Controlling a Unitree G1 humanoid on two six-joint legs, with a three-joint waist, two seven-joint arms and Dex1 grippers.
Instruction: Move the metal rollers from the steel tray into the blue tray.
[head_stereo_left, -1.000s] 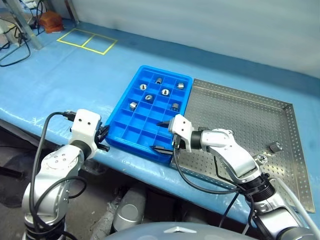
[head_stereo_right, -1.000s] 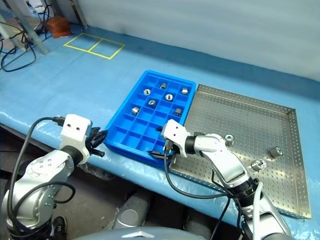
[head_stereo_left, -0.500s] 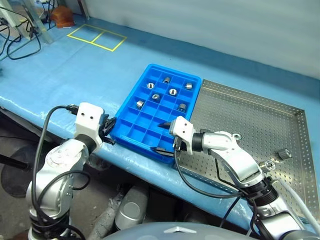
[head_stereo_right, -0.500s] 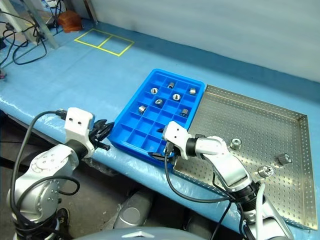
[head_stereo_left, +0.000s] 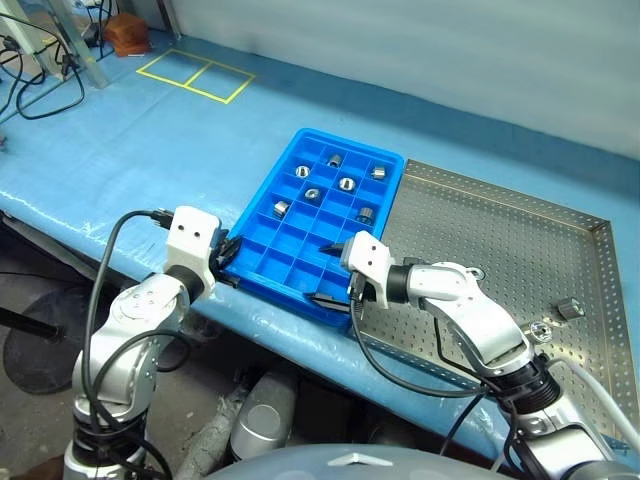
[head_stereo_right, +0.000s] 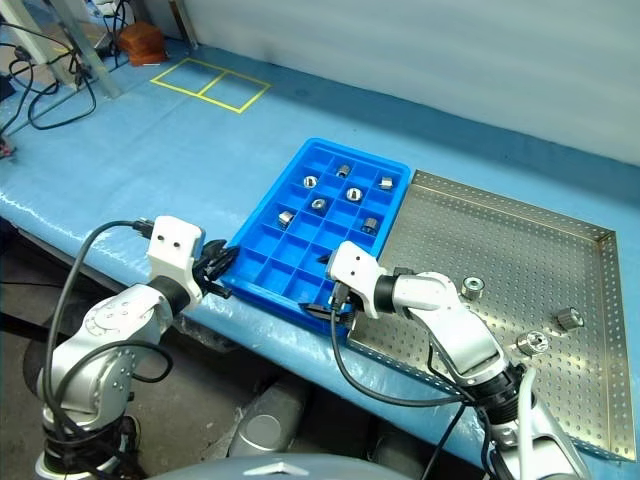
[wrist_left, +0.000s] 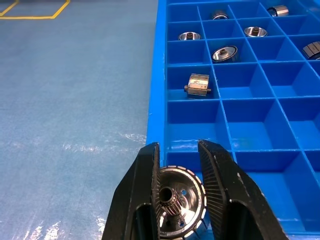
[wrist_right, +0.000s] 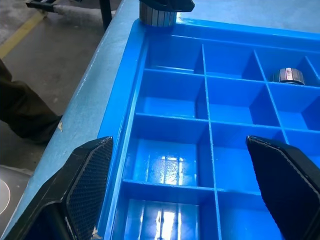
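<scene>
Right now the left tool is pinching one of the metal rollers between its two black fingers, the roller's bore facing back along the tool so its axis runs roughly in line with the reach. Just ahead of and slightly below that tool lies the near corner of the blue tray; the empty corner compartment is directly in front, with filled cells farther on. That arm is bent, its wrist dipped gently toward the tray. The right tool hangs spread wide and empty over the tray's near edge, next to the steel tray, where three rollers remain. A short advance should put the roller over a cell.
</scene>
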